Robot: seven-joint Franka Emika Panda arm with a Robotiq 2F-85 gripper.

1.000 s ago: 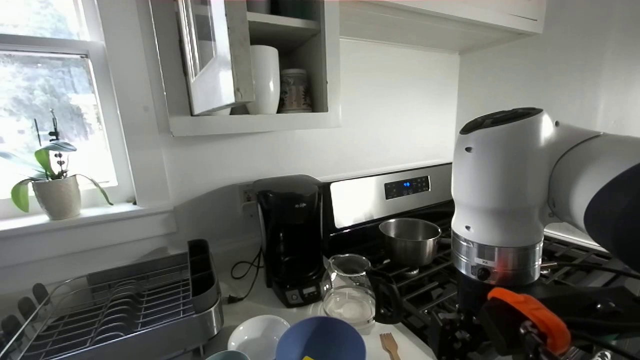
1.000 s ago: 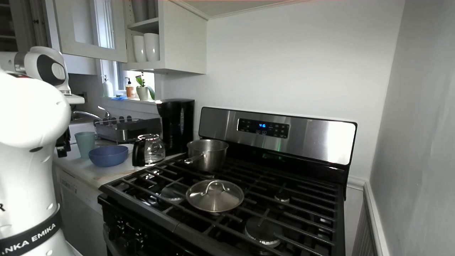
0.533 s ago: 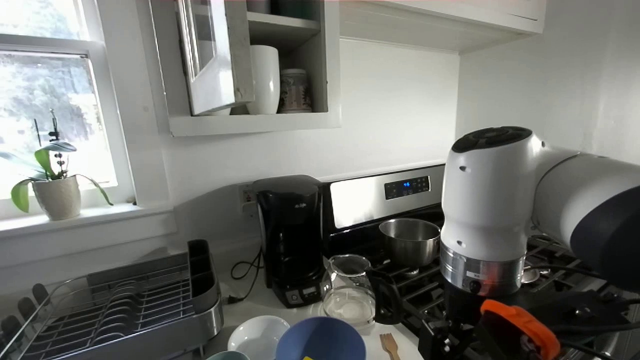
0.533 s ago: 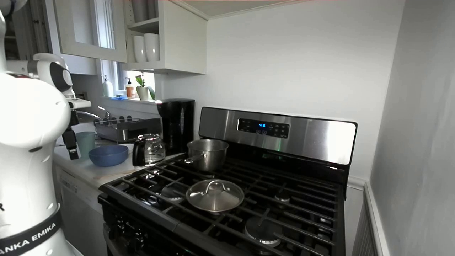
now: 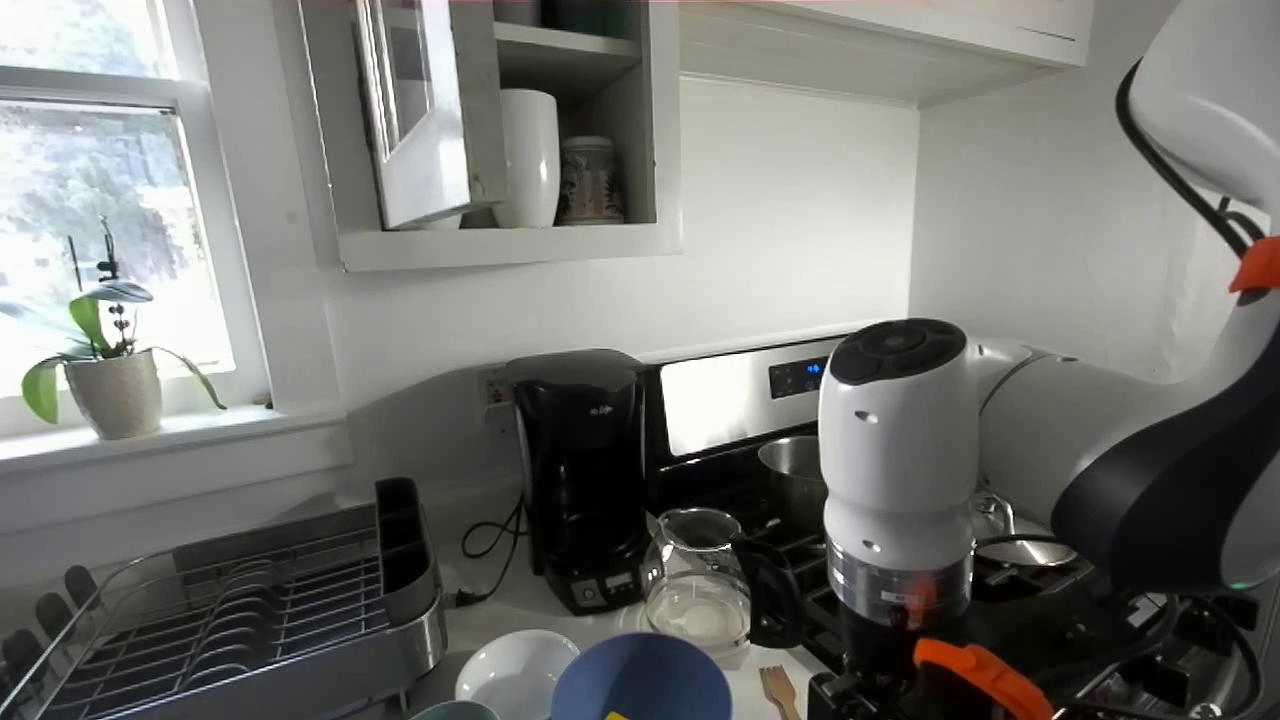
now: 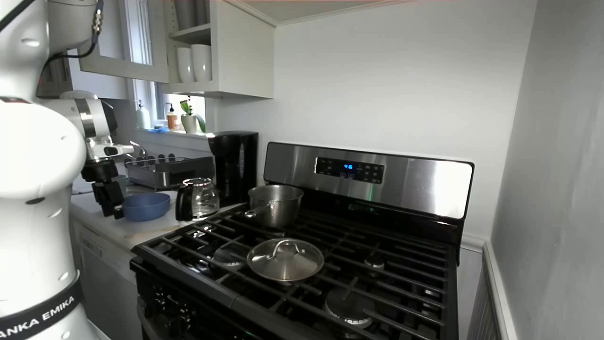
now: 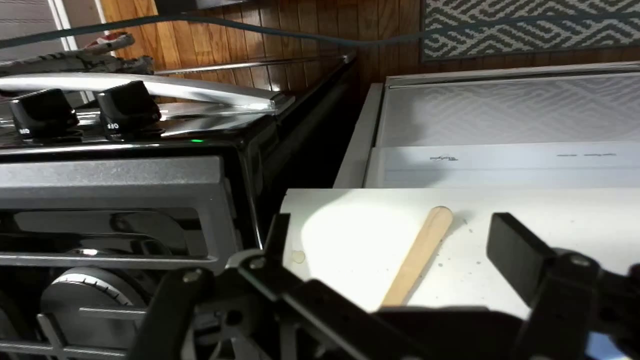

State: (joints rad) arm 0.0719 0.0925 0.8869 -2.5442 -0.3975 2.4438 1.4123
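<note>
Clearly, the gripper (image 7: 392, 242) is spread wide near the wooden fork (image 7: 418, 257): in the wrist view its black fingers (image 7: 515, 255) stand well apart, with the fork's handle showing in the gap. They are some way above the fork, but how squarely over it cannot be told. The fork lies on the white counter (image 7: 360, 230), the rounded end of its handle near the front edge; farther along, the gripper's own body hides it. In an exterior view its tines show, pointing towards the glass carafe (image 5: 700, 585), with the blue bowl (image 5: 645, 670) just beside the fork and the white bowl (image 5: 515, 665) farther from it, past the blue one. Beyond the white bowl, well apart from the fork, sits a grey dish rack (image 5: 290, 665). Behind the carafe, well back from the fork, stands the coffee maker (image 5: 585, 450). Opposite the bowls from the fork is the stove (image 7: 110, 172), bearing a steel saucepan (image 6: 276, 208) and a steel lid (image 6: 285, 269).
</note>
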